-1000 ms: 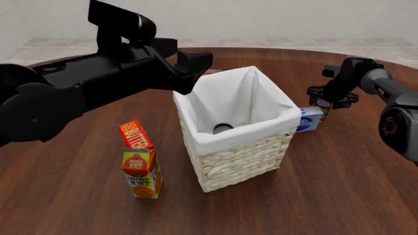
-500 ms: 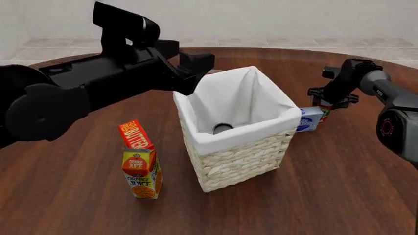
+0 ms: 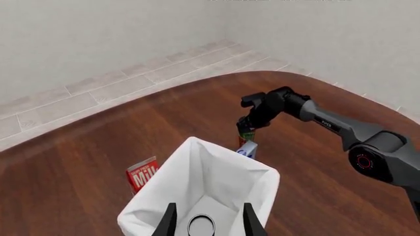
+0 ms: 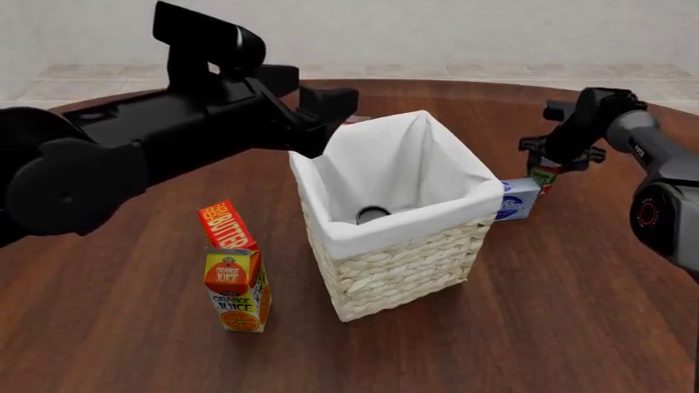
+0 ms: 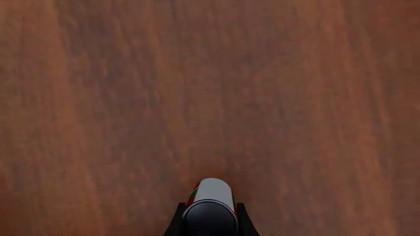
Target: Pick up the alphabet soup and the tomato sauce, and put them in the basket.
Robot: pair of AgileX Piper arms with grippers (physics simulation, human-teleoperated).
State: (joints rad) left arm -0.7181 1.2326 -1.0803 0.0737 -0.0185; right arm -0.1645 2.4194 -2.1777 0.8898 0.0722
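Two small cans were apart. The red-labelled tomato sauce can with a dark top sat clenched between the fingers of the right hand, lifted clear of the round brown wooden desk, above the blue-and-white box beside the tall pale wicker basket with white cloth lining. The silver-topped alphabet soup can lay at the basket's bottom, below the left hand, whose fingers stood spread and held nothing.
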